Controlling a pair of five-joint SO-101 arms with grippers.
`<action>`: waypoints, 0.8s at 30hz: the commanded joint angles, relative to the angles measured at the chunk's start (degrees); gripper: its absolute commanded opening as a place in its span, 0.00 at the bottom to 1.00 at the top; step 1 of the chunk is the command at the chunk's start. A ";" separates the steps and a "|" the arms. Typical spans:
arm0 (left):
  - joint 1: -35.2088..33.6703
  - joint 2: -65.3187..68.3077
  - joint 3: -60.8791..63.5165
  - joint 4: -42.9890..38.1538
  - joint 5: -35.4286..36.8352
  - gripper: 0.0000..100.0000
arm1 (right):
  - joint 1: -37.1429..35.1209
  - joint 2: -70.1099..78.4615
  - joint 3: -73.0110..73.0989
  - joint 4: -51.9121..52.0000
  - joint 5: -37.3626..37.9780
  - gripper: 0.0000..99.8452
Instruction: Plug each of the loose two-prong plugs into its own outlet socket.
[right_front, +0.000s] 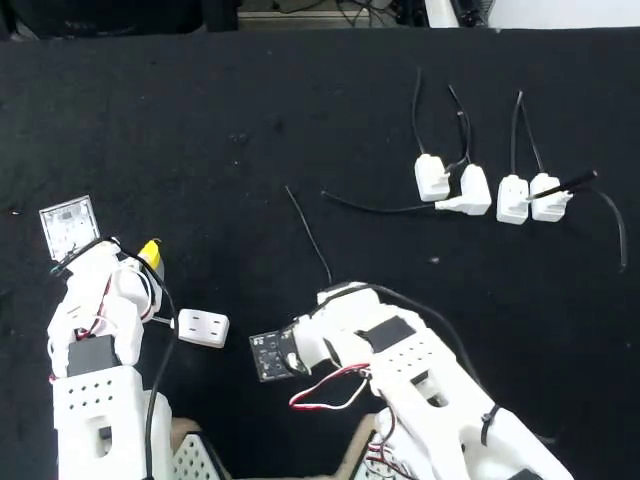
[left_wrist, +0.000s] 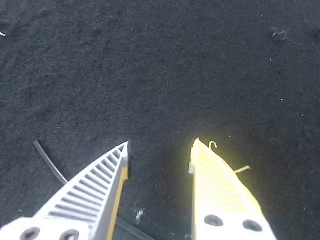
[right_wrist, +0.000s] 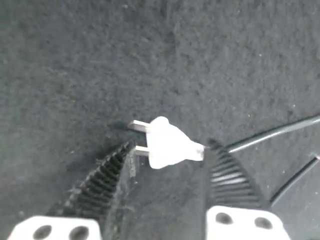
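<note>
Holding the left gripper (left_wrist: 161, 143) wide apart over bare black cloth (left_wrist: 150, 60), near a white outlet socket (right_front: 203, 327). Straddling, with the right gripper (right_wrist: 171, 146) likewise spread, a white two-prong plug (right_wrist: 165, 141) lying flat on the cloth between the fingers, black cord (right_wrist: 270, 134) trailing off behind.

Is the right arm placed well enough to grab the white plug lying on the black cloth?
Probably yes. The right gripper is open, with the white plug lying flat on the black cloth between its fingers, and nothing covers it.
</note>
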 joint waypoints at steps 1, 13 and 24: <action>-0.22 -0.62 -0.48 -0.97 0.53 0.20 | -0.88 -1.63 -0.57 -1.32 0.53 0.09; -0.40 -0.62 -0.48 -0.88 0.53 0.20 | -0.44 -2.15 -8.04 -0.88 -18.99 0.01; -0.48 -0.62 -0.48 -0.88 0.53 0.20 | -0.26 -2.15 -28.53 40.26 -33.58 0.01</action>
